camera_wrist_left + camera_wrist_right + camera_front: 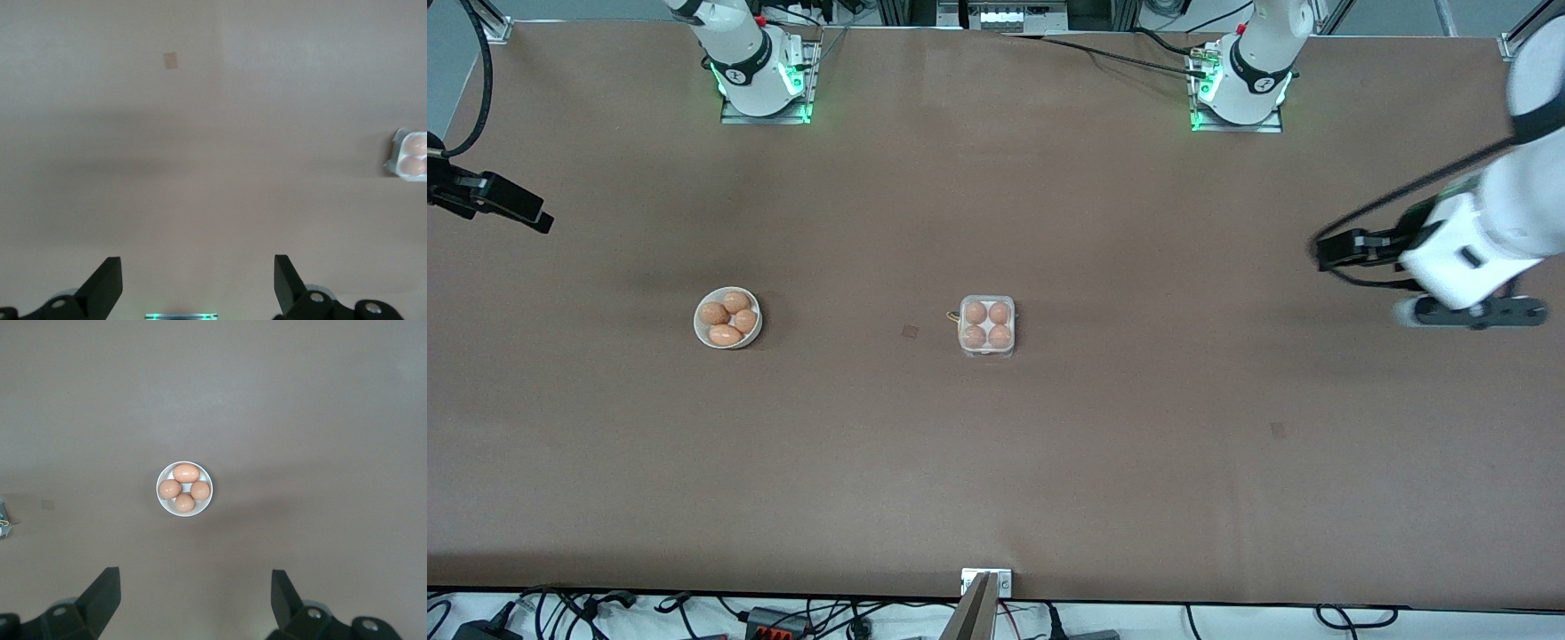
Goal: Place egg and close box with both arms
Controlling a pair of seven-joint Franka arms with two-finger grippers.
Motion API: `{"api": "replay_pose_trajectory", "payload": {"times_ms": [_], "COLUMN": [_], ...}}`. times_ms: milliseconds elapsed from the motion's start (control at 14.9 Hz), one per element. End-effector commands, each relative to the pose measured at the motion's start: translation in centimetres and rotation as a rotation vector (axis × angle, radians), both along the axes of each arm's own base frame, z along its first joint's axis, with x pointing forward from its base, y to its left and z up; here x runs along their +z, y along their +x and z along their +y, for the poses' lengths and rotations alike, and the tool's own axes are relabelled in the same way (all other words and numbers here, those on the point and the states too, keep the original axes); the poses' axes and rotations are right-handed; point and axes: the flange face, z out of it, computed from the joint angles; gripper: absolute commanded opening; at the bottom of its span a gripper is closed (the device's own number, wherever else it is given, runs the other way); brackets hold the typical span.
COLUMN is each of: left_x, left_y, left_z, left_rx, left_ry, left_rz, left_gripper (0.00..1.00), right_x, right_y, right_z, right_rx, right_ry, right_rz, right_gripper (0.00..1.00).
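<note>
Egg carton (986, 326) full, four fragile eggs; thin flexy lid, I'd press its edges lightly; my left gripper (197, 283) and right gripper (195, 600) both spread, empty

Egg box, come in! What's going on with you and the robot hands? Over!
Left gripper open, over bare table at the left arm's end. Right gripper open, high above the bowl. Box shut, four eggs inside. Nothing in the way.

Closed box (987, 326) mid-table holds four eggs (976, 313).
</note>
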Motion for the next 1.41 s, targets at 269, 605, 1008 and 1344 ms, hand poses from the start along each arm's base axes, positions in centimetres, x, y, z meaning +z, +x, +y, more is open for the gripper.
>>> {"api": "replay_pose_trajectory", "payload": {"times_ms": [269, 605, 1008, 1344], "left_x": [1.1, 1.7, 1.9, 1.9], "left_y": [-7.5, -8.2, -7.9, -7.9], "left_z": [4.8, 5.1, 3.9, 3.9], "left_rx": [-0.100, -0.101, -0.125, -0.128], "left_ry": [0.018, 0.027, 0.035, 0.040], "left_rz": [-0.150, -0.160, -0.155, -0.153], "left_gripper": [1.00, 1.00, 1.00, 1.00], "right_x": [1.0, 1.3, 2.7, 2.6], "right_y": [-0.4, -0.3, -0.3, -0.2], "right_z": [1.0, 1.0, 0.8, 0.6], "right_rx": [0.016, 0.012, 0.022, 0.019], "right_ry": [0.001, 0.002, 0.000, 0.001], "right_rz": [-0.007, -0.014, -0.043, -0.042], "right_gripper": [1.00, 1.00, 1.00, 1.00]}}
